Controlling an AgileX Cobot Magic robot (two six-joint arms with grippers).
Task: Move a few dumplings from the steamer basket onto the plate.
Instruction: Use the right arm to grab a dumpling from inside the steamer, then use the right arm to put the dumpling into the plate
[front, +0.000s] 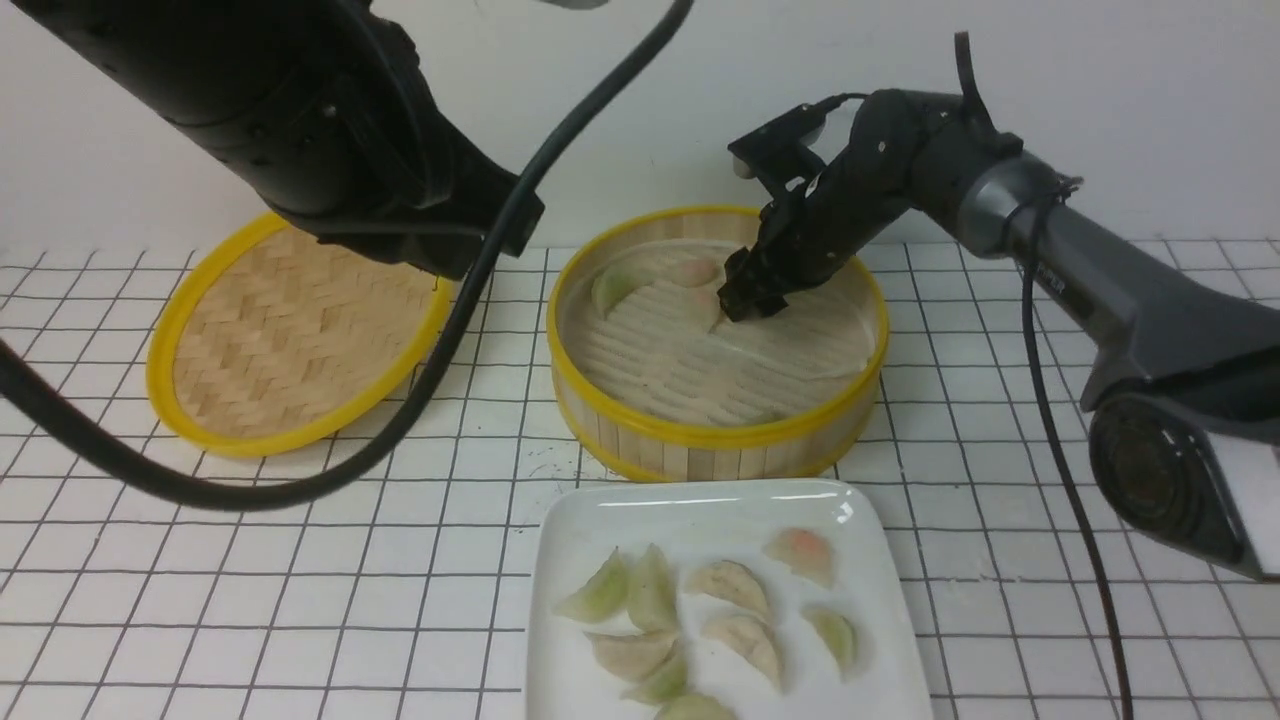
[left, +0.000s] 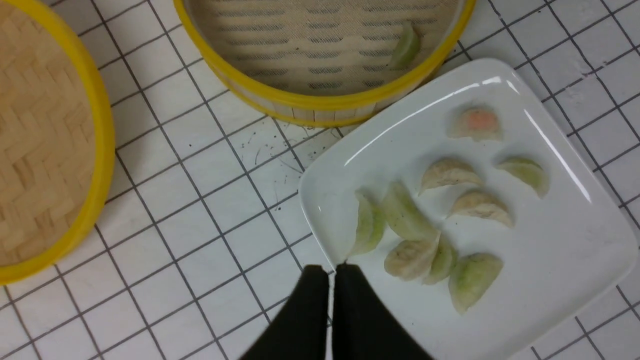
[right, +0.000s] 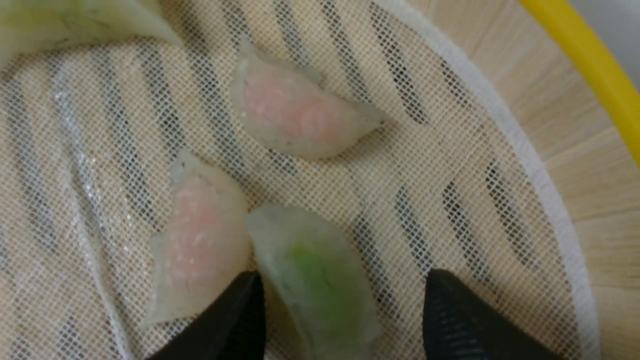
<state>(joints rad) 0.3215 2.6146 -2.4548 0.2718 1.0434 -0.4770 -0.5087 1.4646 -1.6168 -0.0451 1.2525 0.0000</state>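
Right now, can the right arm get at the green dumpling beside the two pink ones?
Probably yes: the right gripper is open around the green dumpling, nothing between, though one pink dumpling touches it.

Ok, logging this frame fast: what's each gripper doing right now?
Left gripper: shut, empty, over the plate edge.
Right gripper: open, straddling a green dumpling in the steamer basket.

Behind my work stands a plain off-white wall (front: 1100, 100), evenly lit, with no seam or mark that I can make out. From its foot the tabletop (front: 300, 600) runs toward me, white and ruled by thin dark lines into small squares. Well out from the wall, a few squares carry fine dark specks and scratches (left: 265, 150). The light is soft across wall and tabletop alike.
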